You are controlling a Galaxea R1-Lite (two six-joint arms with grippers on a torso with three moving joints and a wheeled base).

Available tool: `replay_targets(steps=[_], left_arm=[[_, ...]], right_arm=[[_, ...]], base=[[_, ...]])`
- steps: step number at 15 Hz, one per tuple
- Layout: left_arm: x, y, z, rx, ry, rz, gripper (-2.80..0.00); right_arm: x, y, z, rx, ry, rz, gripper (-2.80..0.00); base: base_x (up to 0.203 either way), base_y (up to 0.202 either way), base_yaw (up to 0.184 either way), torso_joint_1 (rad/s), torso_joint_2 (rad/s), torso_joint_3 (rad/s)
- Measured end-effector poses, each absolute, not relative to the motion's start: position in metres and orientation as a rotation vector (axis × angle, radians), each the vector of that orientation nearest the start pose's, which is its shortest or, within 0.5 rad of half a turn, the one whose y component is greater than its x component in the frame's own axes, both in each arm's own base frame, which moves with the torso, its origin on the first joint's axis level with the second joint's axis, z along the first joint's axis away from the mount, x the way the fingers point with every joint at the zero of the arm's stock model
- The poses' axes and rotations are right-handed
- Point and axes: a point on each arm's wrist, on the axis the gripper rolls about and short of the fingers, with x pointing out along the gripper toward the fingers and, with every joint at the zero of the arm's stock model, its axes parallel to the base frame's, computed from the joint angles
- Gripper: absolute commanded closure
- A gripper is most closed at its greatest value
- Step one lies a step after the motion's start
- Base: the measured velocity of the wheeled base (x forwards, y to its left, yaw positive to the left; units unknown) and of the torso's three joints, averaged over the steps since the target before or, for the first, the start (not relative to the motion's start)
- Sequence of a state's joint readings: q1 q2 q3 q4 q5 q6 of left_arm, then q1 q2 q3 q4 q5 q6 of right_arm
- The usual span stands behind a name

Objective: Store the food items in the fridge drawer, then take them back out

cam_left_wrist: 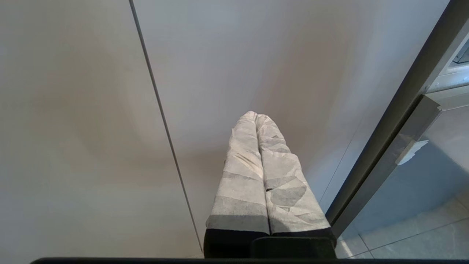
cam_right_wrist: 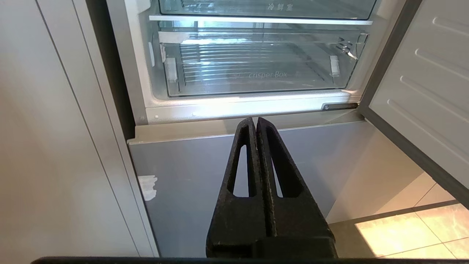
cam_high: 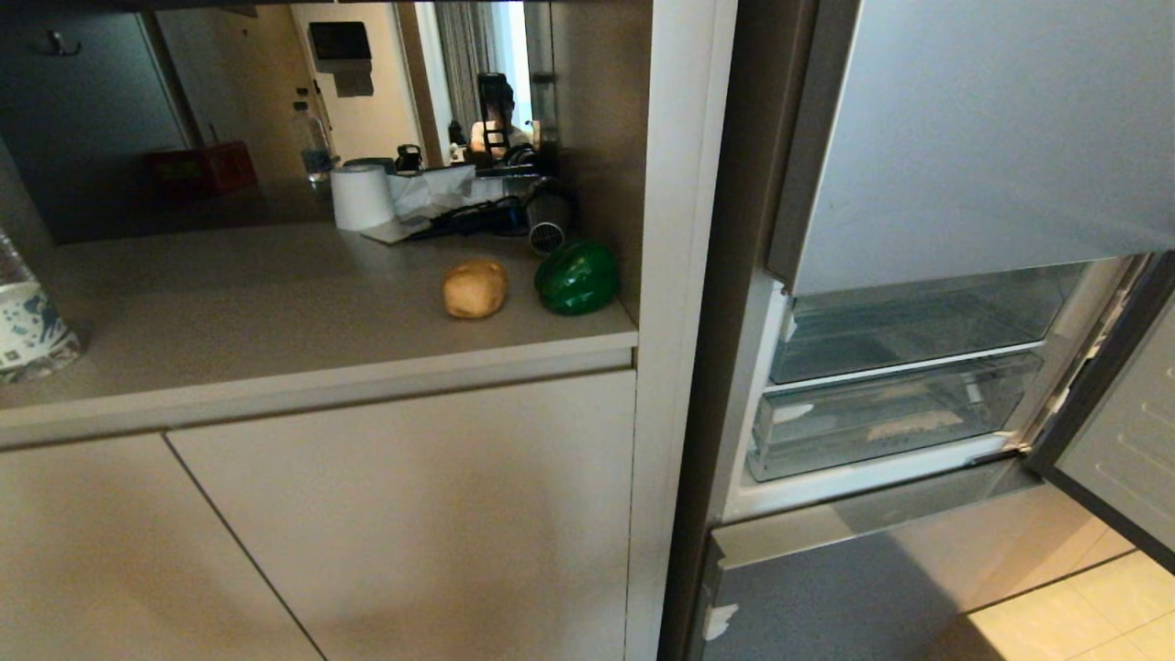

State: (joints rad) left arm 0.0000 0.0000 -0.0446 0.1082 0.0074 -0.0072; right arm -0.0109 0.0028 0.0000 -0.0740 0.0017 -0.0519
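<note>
A glossy green bell pepper point(cam_high: 576, 276) and a tan-brown potato-like lump point(cam_high: 475, 288) lie side by side on the beige counter point(cam_high: 275, 303), near its right end. Right of the counter, the fridge drawer point(cam_high: 826, 588) shows its blue-grey front point(cam_right_wrist: 190, 165), pushed in, with white tape scraps at its left edge. My right gripper point(cam_right_wrist: 255, 119) is shut and empty, its black fingers pointing at the top edge of that front. Low before a beige cabinet door, my left gripper point(cam_left_wrist: 256, 115), wrapped in pale tape, is shut on nothing. Neither gripper shows in the head view.
The tall fridge door point(cam_high: 1120, 431) stands swung open to the right, baring clear bins point(cam_right_wrist: 253, 66) above the drawer. A paper roll point(cam_high: 362, 196), a hair dryer point(cam_high: 549, 220) and cables sit at the counter's back, a clear bottle with a patterned label point(cam_high: 27, 321) at its left. Tiled floor point(cam_high: 1083, 615) lies below.
</note>
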Motion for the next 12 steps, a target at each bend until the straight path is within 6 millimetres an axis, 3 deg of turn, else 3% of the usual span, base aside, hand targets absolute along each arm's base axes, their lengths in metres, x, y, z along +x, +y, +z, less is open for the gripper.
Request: replay_targets(steps=[9,12], left_arm=[[-0.0266,0.0002,0.0767,-0.007,0.064,0.007,0.0],[-0.0265,0.0002,0.0766,-0.007,0.064,0.007,0.0]], right_arm=[[-0.0232,0.0002,0.0831,-0.043,-0.077,-0.012,0.0],[-0.0232,0.0002,0.0831,-0.041,-0.076,-0.013,0.0]], base=[[0.0,0.0,0.0,0.0,0.0,0.0],[0.003,0.005,-0.122,0.003,0.01,0.003]])
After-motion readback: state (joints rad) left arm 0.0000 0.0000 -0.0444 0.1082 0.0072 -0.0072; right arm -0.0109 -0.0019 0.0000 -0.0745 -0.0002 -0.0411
